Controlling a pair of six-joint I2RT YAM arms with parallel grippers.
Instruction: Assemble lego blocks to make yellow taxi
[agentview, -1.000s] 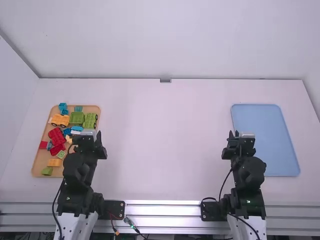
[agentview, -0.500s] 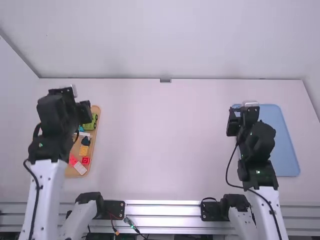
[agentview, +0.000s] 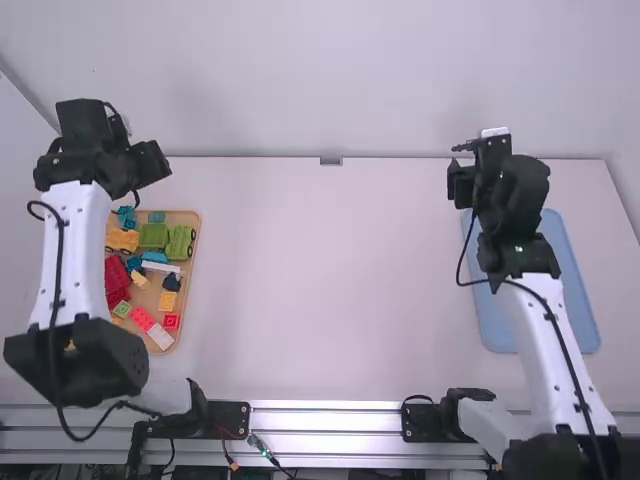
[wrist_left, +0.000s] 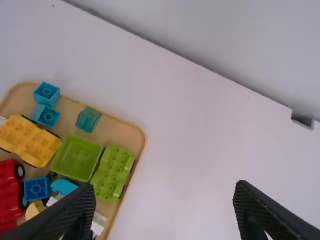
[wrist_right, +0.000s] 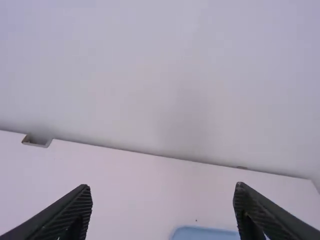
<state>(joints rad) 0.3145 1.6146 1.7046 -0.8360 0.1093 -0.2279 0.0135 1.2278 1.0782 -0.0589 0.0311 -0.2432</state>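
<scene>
Tabletop (agentview: 330, 280): no taxi assembled on it. Clock = high view, 12 away from cam.

L arm (agentview: 75, 240) has just stretched out twd 12, baring the 12 o'clock end of the wooden tray (wrist_left: 127, 132); R arm (agentview: 545, 320) has reached twd 12 too. Means: still set-up, prob. lining up for a 1st pick; nothing built.

Blue tray (agentview: 495, 330) at 3 o'clock, wooden one w/ the Duplo-type blocks at 9.

L pincer (wrist_left: 165, 187) spread wide, nothing in it, up nr tray's 12 o'clock edge. R pincer (wrist_right: 163, 187) also wide & empty, past blue tray's 11.

Yellow-orange wheeled base (wrist_left: 30, 140), likely the taxi chassis: in wooden tray at 11 o'clock, studs up, long axis approx 9-to-3; can't tell which end's the front. Green open-top block (wrist_left: 77, 157) just beside it on the 3 o'clock side, so finger room's tight there; might get nudged.

Small yellow block (agentview: 167, 300), tray's 4 o'clock, poss. a body pc.
</scene>
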